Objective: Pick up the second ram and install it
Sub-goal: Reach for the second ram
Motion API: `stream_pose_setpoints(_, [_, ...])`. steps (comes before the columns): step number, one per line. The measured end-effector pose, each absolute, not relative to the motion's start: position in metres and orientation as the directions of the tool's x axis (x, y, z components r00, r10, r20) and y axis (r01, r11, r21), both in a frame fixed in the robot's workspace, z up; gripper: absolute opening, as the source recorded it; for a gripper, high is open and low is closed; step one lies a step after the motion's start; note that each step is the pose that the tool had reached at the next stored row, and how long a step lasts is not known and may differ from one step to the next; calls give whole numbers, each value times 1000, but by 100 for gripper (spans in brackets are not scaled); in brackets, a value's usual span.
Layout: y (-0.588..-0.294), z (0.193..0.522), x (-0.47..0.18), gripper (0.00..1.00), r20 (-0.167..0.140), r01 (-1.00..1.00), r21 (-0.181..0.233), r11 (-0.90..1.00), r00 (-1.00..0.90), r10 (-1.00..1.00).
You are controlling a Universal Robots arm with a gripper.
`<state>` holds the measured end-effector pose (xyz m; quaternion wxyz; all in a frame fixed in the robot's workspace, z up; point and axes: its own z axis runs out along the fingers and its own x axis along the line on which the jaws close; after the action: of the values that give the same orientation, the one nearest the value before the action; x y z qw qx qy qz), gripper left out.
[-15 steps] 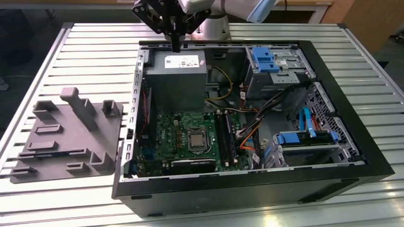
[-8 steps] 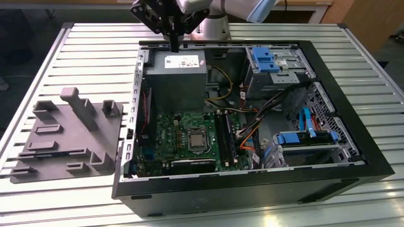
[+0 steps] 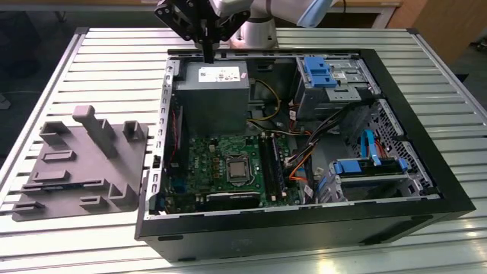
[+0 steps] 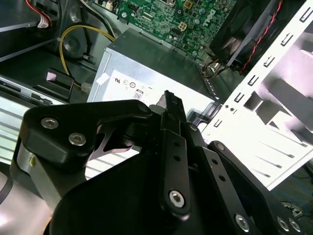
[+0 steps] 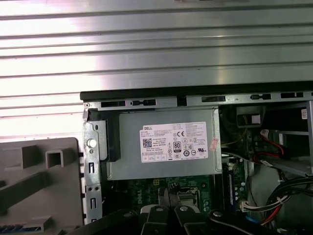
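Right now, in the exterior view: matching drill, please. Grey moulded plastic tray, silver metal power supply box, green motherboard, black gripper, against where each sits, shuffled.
Things:
1. grey moulded plastic tray
2. silver metal power supply box
3. green motherboard
4. black gripper

Places:
a. inside the black computer case, at its far end
b. above the case's far edge
c. on the slatted metal table, at the exterior view's left of the case
d. flat in the case, nearer the camera than the power supply box

Pairs: 1-c, 2-a, 3-d, 4-b.
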<state>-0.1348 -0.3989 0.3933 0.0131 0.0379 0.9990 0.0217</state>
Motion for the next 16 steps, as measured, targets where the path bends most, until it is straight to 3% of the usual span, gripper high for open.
stream_pose_setpoints(16, [-399,393,-140,11,-24,75,44,996,-997,76])
